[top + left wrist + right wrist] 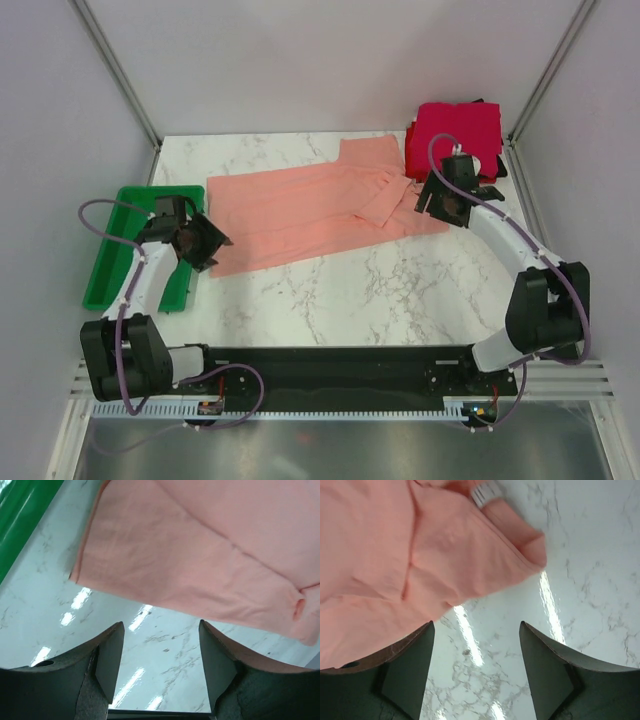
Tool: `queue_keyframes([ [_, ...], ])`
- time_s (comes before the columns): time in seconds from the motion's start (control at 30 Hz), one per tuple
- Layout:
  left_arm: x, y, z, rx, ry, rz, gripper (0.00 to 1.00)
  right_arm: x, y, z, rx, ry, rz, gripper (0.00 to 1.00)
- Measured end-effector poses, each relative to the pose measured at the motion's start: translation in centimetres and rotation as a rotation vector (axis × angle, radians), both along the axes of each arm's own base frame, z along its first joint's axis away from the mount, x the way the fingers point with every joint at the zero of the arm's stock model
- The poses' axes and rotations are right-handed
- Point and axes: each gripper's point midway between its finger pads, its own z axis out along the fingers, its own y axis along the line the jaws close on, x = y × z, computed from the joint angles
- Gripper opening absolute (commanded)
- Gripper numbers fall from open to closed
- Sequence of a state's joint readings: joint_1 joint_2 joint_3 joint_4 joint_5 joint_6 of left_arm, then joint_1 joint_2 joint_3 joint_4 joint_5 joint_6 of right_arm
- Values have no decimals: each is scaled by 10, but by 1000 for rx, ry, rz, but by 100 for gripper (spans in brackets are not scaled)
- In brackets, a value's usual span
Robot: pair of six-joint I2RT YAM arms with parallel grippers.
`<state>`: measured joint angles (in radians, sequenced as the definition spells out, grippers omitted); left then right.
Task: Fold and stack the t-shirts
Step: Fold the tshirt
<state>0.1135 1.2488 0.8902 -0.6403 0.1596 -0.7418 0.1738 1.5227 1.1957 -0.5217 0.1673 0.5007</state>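
A salmon-pink t-shirt [310, 210] lies partly folded lengthwise across the middle of the marble table; it also shows in the left wrist view [200, 550] and the right wrist view [395, 555]. A stack of folded crimson and red shirts [455, 132] sits at the back right corner. My left gripper [205, 248] is open and empty, hovering just off the pink shirt's near-left corner. My right gripper [440, 205] is open and empty above the table beside the shirt's right end, where a white label [486, 492] shows. Black cloth peeks out from under the red stack.
A green plastic tray [125, 245] stands at the left edge, partly under my left arm. White walls and metal posts close in the back and sides. Bare marble [380, 290] lies in front of the shirt.
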Motion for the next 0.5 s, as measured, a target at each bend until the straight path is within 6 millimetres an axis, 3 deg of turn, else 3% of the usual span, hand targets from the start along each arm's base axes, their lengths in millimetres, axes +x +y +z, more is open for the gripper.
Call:
queue_keyframes([
  [0.1, -20, -2, -28, -7, 72, -3, 66, -19, -13, -45, 37, 107, -17, 75],
  [0.17, -27, -3, -40, -9, 92, -3, 66, -24, -19, -63, 68, 145, -29, 74],
  [0.5, -17, 2, -58, 14, 66, 9, 64, -3, -33, -114, 178, 172, -50, 71],
])
